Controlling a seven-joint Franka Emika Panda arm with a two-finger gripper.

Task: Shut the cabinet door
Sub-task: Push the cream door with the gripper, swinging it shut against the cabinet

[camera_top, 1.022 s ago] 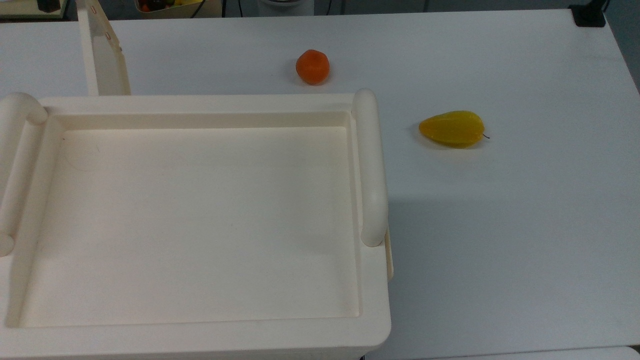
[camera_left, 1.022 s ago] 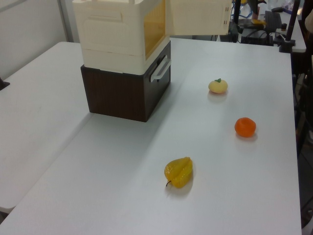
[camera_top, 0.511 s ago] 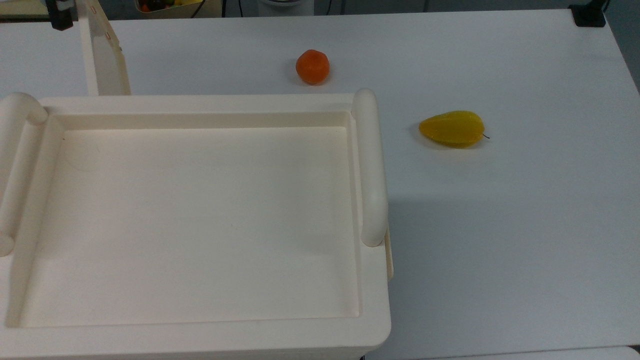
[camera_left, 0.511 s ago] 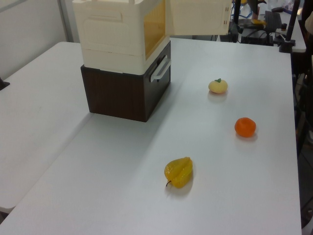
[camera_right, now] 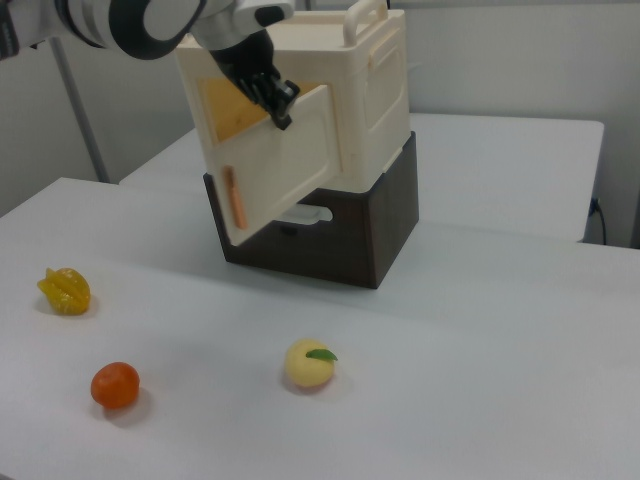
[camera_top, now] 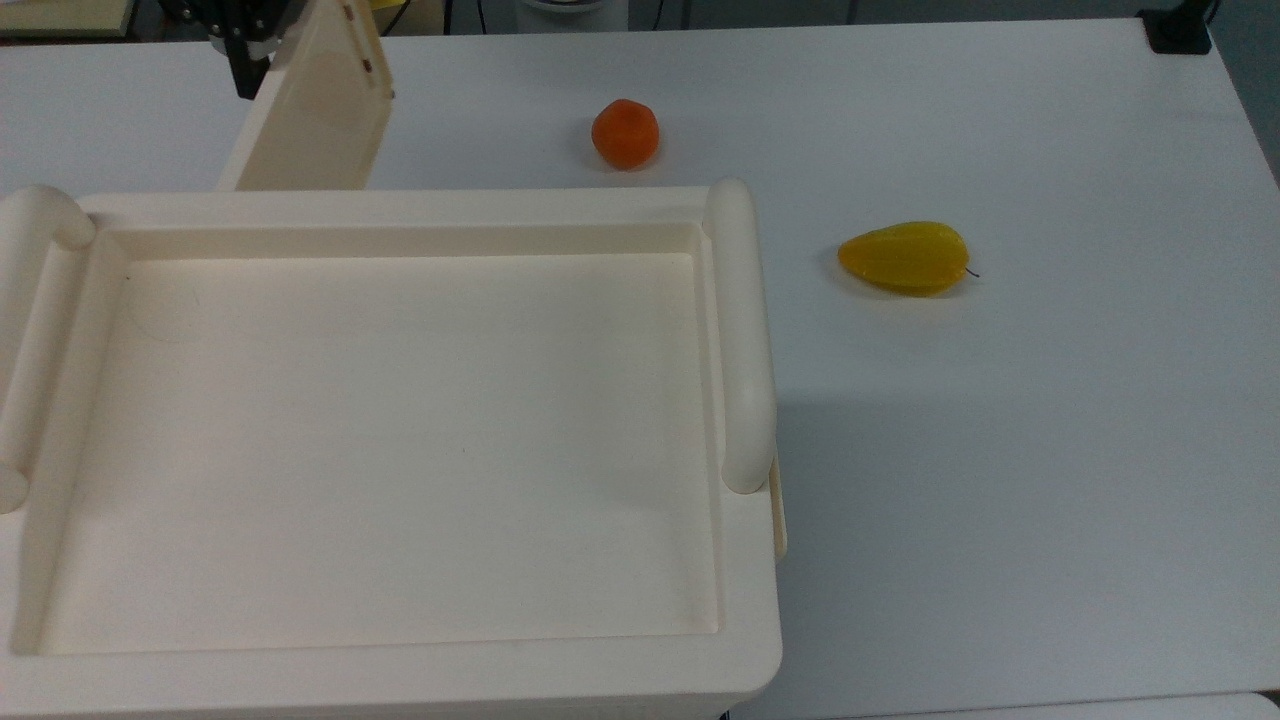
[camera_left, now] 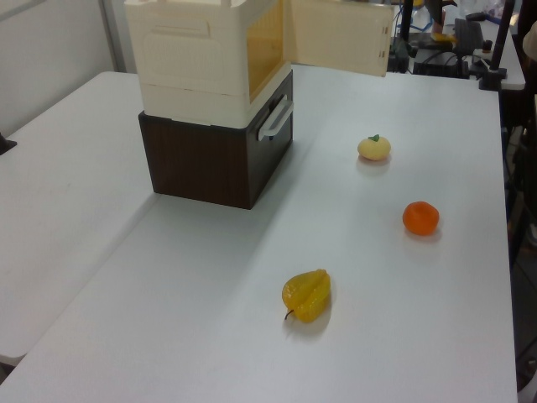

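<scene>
Door-closing push under way. Your end effector [camera_right: 272, 95], fingers clenched, presses the cabinet door [camera_right: 285, 160], which stands partly open from the cabinet [camera_right: 370, 90]. Next: push it flush.

no readable text, no label, no brand, no number, no sign on any thing, small reddish marks on the cabinet door [camera_top: 320, 110] edge, too small for reading as letters
</scene>
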